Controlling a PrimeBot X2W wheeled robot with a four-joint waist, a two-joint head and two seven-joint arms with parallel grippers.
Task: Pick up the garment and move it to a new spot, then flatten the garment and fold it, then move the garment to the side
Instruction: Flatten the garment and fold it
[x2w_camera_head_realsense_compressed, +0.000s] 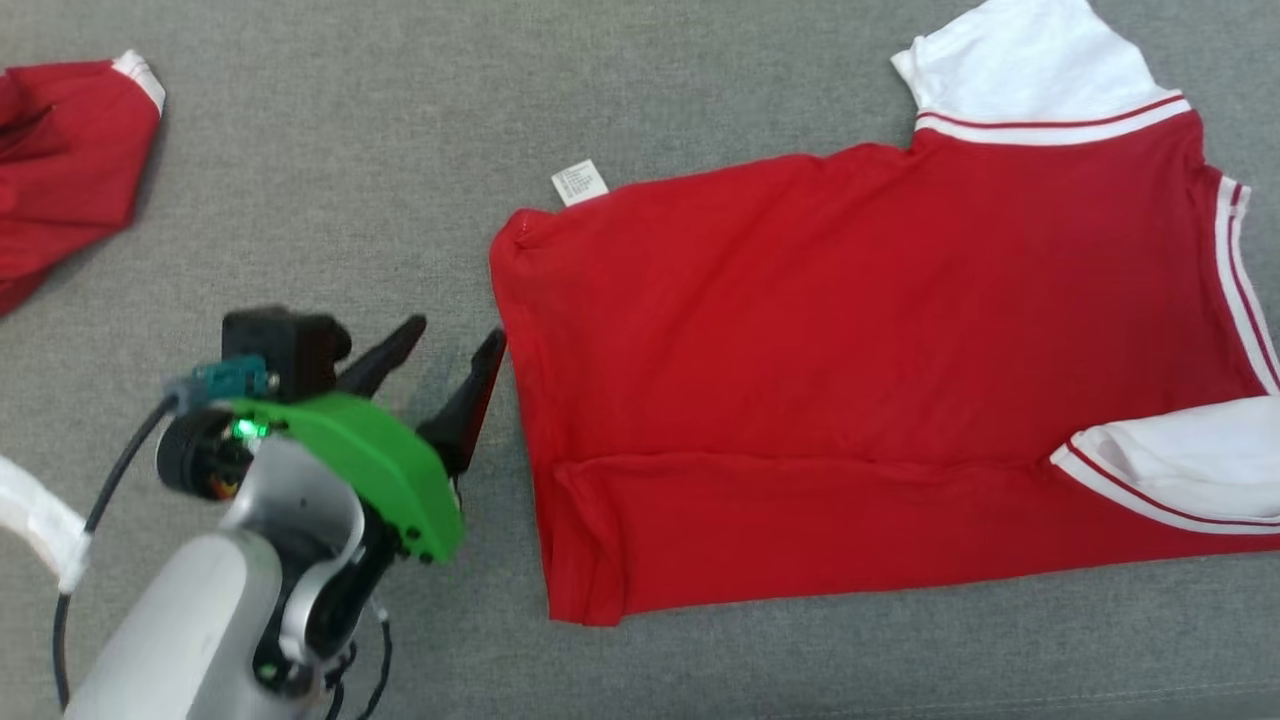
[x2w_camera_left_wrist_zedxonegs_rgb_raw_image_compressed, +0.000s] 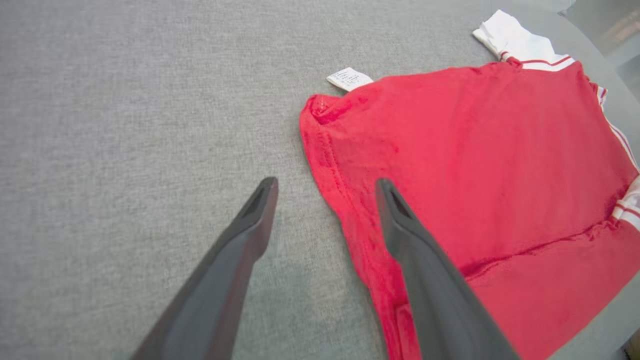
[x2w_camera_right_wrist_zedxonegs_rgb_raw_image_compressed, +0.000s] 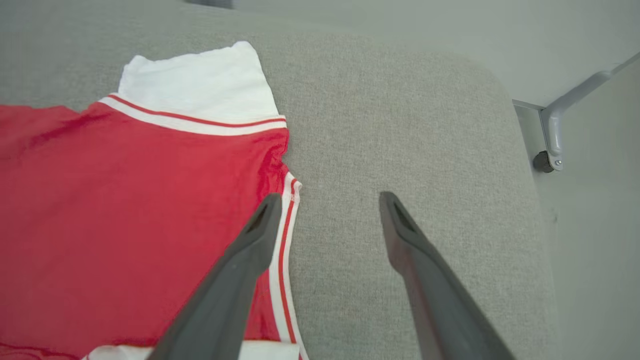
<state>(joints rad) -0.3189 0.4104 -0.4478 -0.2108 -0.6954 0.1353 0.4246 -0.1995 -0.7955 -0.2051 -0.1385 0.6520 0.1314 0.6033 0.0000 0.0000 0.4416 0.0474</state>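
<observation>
Head view: a red garment (x2w_camera_head_realsense_compressed: 850, 380) with white, red-striped sleeves lies flat across the right half of a grey fabric-topped desk (x2w_camera_head_realsense_compressed: 300, 150), its lower strip folded up over the body. A white care label (x2w_camera_head_realsense_compressed: 580, 183) pokes out at the hem's far corner. The left gripper (x2w_camera_head_realsense_compressed: 455, 335) sits just beside the hem, its two dark fingers spread apart and empty. A second red garment (x2w_camera_head_realsense_compressed: 60, 150) lies crumpled at the desk's far left, well apart from the first.

Left wrist view: the left gripper (x2w_camera_left_wrist_zedxonegs_rgb_raw_image_compressed: 326, 184) stands wide, nothing between its fingers. One finger is over bare desk (x2w_camera_left_wrist_zedxonegs_rgb_raw_image_compressed: 125, 125), the other over the hem of the garment (x2w_camera_left_wrist_zedxonegs_rgb_raw_image_compressed: 475, 160); whether it touches the cloth cannot be told. The care label (x2w_camera_left_wrist_zedxonegs_rgb_raw_image_compressed: 350, 78) lies beyond the fingertips.

Right wrist view: the right gripper (x2w_camera_right_wrist_zedxonegs_rgb_raw_image_compressed: 330, 197) is likewise released and empty. One finger hangs over the striped neck edge of the garment (x2w_camera_right_wrist_zedxonegs_rgb_raw_image_compressed: 125, 200), the other over grey desk (x2w_camera_right_wrist_zedxonegs_rgb_raw_image_compressed: 400, 125). A white sleeve (x2w_camera_right_wrist_zedxonegs_rgb_raw_image_compressed: 195, 85) lies flat beyond. Past the desk's rounded corner, a grey metal bracket (x2w_camera_right_wrist_zedxonegs_rgb_raw_image_compressed: 555, 125) is visible.
</observation>
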